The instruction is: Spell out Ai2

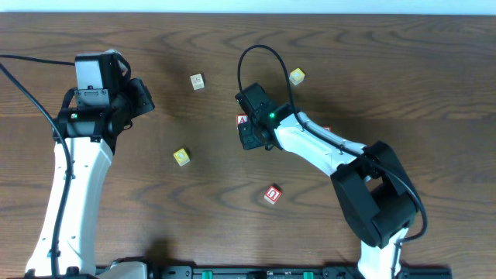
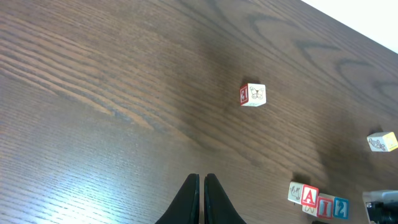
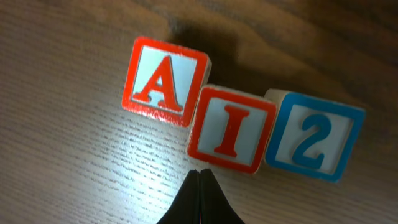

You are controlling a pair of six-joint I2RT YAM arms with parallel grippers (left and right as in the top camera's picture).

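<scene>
Three letter blocks stand in a row on the wooden table: a red A (image 3: 165, 81), a red I (image 3: 231, 129) and a blue 2 (image 3: 314, 142), touching side by side. The row also shows in the left wrist view, with the A (image 2: 310, 197) leftmost. In the overhead view only the A block (image 1: 242, 120) peeks out from under the right arm. My right gripper (image 3: 200, 171) is shut and empty, its tips just in front of the I block. My left gripper (image 2: 202, 178) is shut and empty, far left of the row.
Loose blocks lie around: a pale one (image 1: 198, 80) at the back, a yellow-edged one (image 1: 297, 76) at the back right, a yellow one (image 1: 181, 156) in the middle left, and a red one (image 1: 273, 194) towards the front.
</scene>
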